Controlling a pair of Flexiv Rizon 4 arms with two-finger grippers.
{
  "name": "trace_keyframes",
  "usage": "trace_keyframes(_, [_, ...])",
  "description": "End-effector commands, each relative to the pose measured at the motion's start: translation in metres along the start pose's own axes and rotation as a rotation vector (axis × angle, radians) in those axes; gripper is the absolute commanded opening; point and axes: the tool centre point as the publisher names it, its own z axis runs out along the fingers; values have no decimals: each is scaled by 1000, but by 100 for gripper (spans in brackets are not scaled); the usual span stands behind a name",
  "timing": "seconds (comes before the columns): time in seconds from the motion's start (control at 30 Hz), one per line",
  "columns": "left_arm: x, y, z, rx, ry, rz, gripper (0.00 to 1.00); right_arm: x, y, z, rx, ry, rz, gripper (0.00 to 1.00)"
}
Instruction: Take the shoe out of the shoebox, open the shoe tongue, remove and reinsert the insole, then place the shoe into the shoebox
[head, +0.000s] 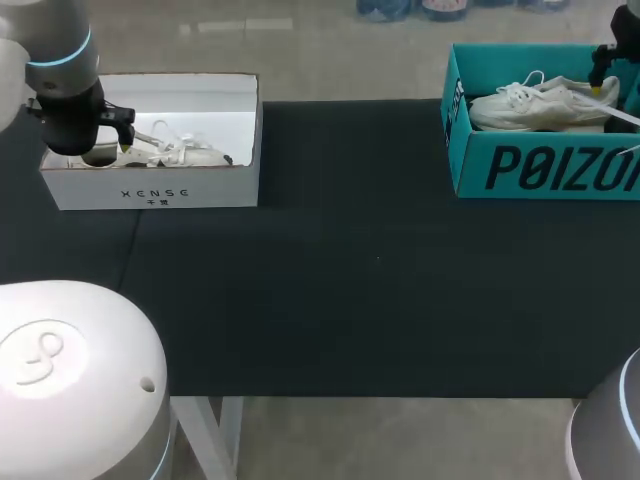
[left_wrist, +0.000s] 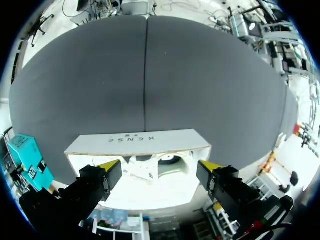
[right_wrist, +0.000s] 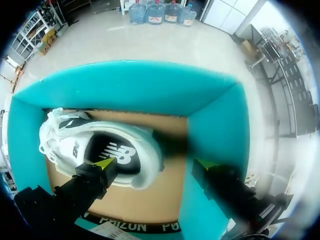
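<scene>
1. The left claw is wide open and empty, over the white shoebox, upper left.
2. The right claw is wide open and empty, over the teal shoebox, upper right.
3. A shoe lies inside the white one, a sneaker inside the teal one.

Two boxes stand on the table along its far edge, well apart. The left box is at the far left and the right box at the far right. The left shoe lies in the left box. The left gripper hangs over that box's left end, above the shoe's left end. The right shoe lies lengthwise in the right box. The right gripper hangs over that box's right end, above the shoe's right end.
</scene>
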Motion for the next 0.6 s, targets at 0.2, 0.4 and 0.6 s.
trace_keyframes(0.2, [0, -1, -1, -1, 2, 1, 100, -2, 10, 6, 26, 3, 4, 100])
trace_keyframes(0.4, [0, -1, -1, -1, 2, 1, 100, -3, 16, 2, 17, 0, 5, 100])
trace_keyframes(0.6, [0, -1, -1, -1, 2, 1, 100, -3, 17, 1, 18, -5, 2, 37])
